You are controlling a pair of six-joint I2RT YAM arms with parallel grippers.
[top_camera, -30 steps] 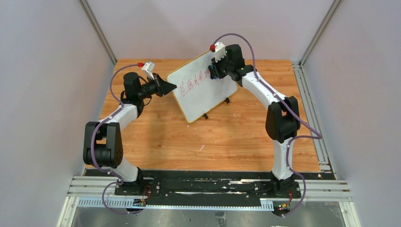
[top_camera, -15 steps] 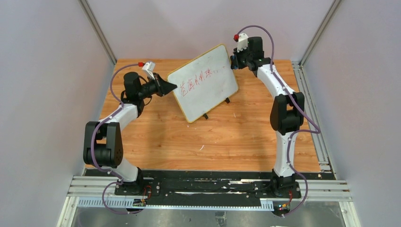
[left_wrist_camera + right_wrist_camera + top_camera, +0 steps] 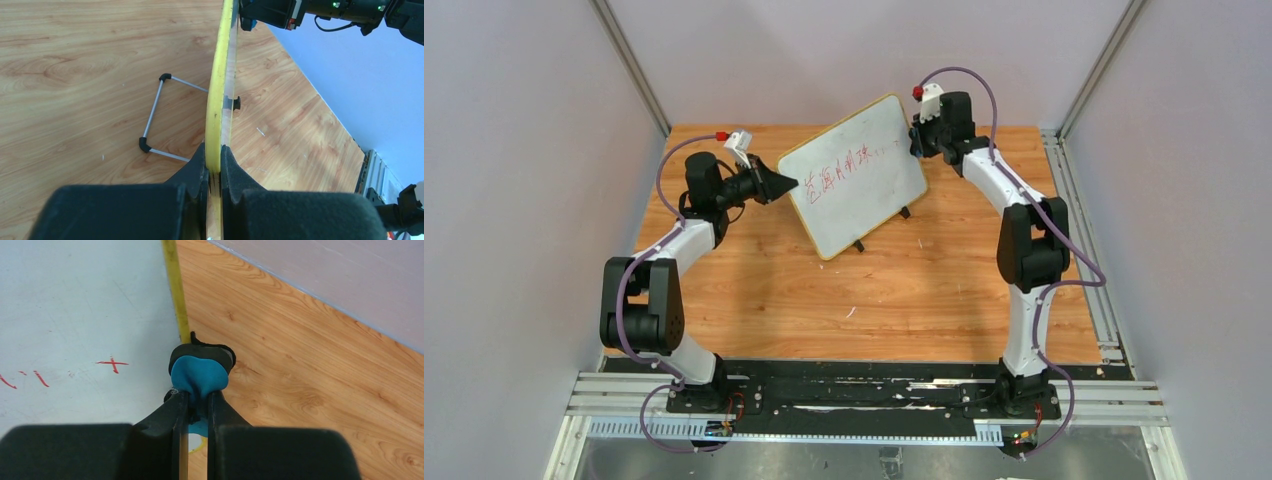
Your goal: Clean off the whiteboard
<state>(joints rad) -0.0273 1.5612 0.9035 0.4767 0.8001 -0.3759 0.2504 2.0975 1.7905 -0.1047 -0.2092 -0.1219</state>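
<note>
Well back on the wooden table (image 3: 904, 290), near the middle of its far edge, the whiteboard (image 3: 864, 200) stands on two small black feet (image 3: 858, 246) and leans back, its face turned toward the arms and skewed so that its left corner sits nearer them. Red handwritten characters (image 3: 839, 165) run in a line across its upper half, thinning to a few faint marks toward the right rim. The left gripper (image 3: 786, 184) reaches in from the left side of the table, and the left wrist camera shows its black fingers (image 3: 197, 167) clamped tight on the board's thin yellow rim (image 3: 220, 90), with a bent wire stand (image 3: 152, 120) propped on the wood behind the board. At the board's upper right edge, the right gripper (image 3: 915, 141) is closed on a blue eraser (image 3: 200, 375) with a black backing, pinched between its fingers (image 3: 175, 410). The eraser sits right at the yellow rim, beside a small red cross-shaped stroke (image 3: 113, 363); whether it presses on the white surface cannot be told.
</note>
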